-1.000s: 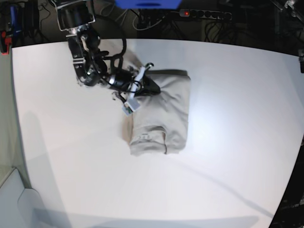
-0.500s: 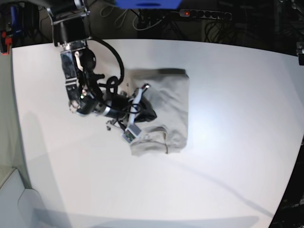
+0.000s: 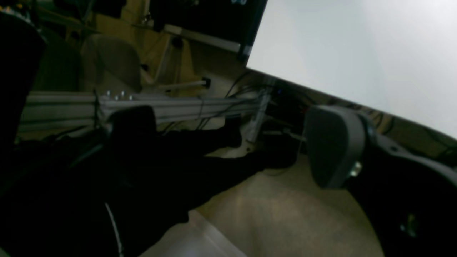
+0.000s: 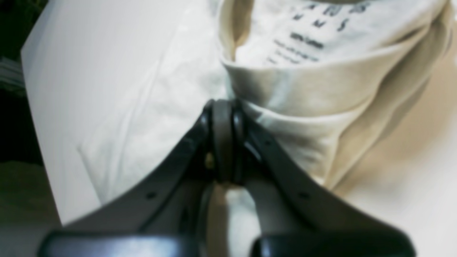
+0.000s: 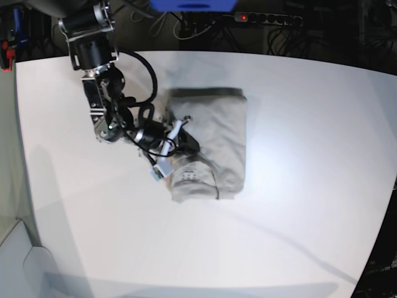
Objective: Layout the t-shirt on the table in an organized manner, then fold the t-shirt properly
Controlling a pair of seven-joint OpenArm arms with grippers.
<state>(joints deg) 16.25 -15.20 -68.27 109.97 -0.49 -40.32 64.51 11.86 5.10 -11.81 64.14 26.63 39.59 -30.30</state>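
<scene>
Presently, base view, left to right: right gripper (image 5: 189, 147) sits on the left edge of the t-shirt (image 5: 214, 146), jaws pressed fully together; whether any cloth is pinched between the tips cannot be told from the wrist view. Shirt lies as a compact folded rectangle near the middle of the table (image 5: 310, 155), label end toward the camera. Judged: cloth is light, soft and limp, layers will slide and unfold if dragged, so take hold at a folded edge through all layers. Left gripper (image 3: 228, 150) is off the table's edge, jaws spread wide, holding nothing.
</scene>
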